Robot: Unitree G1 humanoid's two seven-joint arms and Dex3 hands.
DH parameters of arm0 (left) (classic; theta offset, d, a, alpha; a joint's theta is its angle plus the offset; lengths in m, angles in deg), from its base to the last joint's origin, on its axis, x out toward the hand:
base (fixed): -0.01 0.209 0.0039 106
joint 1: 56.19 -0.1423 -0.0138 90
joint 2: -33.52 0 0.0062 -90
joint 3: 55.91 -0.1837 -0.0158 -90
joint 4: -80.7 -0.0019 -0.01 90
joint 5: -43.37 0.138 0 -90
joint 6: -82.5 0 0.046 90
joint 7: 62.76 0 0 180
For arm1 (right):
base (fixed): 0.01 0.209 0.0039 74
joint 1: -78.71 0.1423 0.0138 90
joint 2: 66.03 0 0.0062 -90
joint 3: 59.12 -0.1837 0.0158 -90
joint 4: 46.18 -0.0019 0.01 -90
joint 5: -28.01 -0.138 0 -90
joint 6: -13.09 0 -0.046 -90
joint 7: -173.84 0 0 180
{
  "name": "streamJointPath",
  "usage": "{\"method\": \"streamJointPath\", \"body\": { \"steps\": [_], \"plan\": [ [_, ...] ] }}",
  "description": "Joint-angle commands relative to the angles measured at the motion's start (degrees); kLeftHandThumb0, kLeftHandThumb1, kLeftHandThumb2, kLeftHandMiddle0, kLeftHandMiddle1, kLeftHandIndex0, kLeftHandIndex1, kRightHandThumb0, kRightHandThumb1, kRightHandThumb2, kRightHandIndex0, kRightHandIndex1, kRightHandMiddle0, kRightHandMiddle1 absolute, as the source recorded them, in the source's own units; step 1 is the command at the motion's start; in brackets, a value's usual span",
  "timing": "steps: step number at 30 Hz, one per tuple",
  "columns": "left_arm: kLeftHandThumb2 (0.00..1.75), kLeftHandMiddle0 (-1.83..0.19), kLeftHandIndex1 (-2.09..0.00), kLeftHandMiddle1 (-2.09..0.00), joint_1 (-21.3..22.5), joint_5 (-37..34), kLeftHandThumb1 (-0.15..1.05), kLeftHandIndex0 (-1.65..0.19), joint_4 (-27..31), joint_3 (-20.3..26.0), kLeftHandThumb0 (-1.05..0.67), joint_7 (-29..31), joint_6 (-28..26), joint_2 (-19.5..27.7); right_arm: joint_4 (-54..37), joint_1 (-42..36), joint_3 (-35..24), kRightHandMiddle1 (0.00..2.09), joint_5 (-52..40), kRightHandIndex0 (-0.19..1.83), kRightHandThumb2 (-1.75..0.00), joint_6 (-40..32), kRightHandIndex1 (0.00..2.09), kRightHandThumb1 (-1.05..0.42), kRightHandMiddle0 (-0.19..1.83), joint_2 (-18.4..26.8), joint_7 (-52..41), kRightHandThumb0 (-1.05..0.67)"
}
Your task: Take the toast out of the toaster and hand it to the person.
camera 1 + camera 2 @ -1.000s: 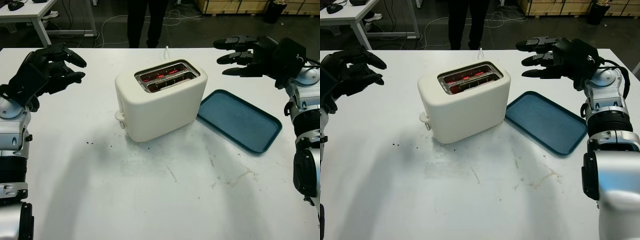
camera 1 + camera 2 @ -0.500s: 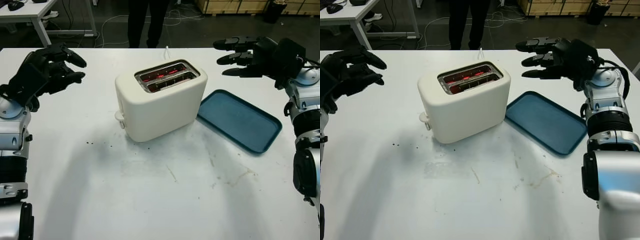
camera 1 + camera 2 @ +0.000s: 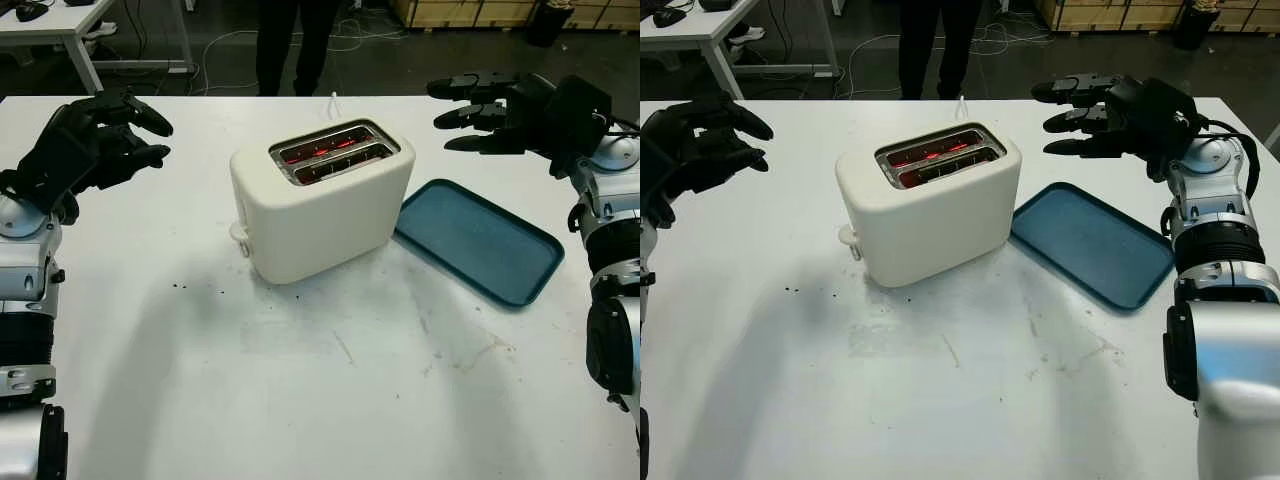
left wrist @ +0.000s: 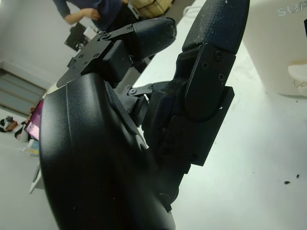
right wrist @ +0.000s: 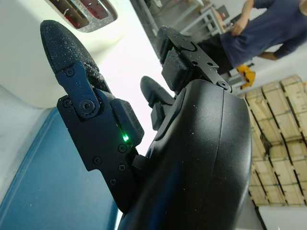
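Two hands open, holding nothing, flanked the toaster (image 3: 320, 200).
Left hand (image 3: 95, 140) at 9 o'clock, right hand (image 3: 510, 110) at 2 o'clock; toast unseen inside glowing slots (image 3: 335, 152). Reaching down from above likely suited extraction.

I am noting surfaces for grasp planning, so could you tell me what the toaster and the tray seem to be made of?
Toaster: probably cream plastic with a smooth, matt shell that shows soft shading; a shiny metal-looking rim frames the glowing slots.
Tray: likely dark teal plastic, matt, with a faintly textured floor and a raised rounded rim.
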Motion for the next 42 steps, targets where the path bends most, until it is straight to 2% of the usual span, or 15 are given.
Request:
{"method": "streamJointPath", "body": {
  "steps": [1,42],
  "plan": [
    [0.01,-0.63,-1.16,-1.31,0.78,0.07,0.87,-0.6,-0.07,-0.09,-1.05,0.17,0.87,-0.12,-0.16,-0.46,-0.4,0.01,-0.1,0.37,0.0,0.44,0.55,-0.74,0.57,-0.05,0.31,-0.84],
    [0.0,-0.63,-1.17,-1.32,0.5,0.45,0.88,-0.6,0.45,-0.1,-1.05,-0.45,0.34,-0.15,-0.47,-0.55,-0.23,0.0,0.05,0.38,0.0,0.39,0.51,-0.75,0.56,0.03,0.43,-0.83]
  ]
}}
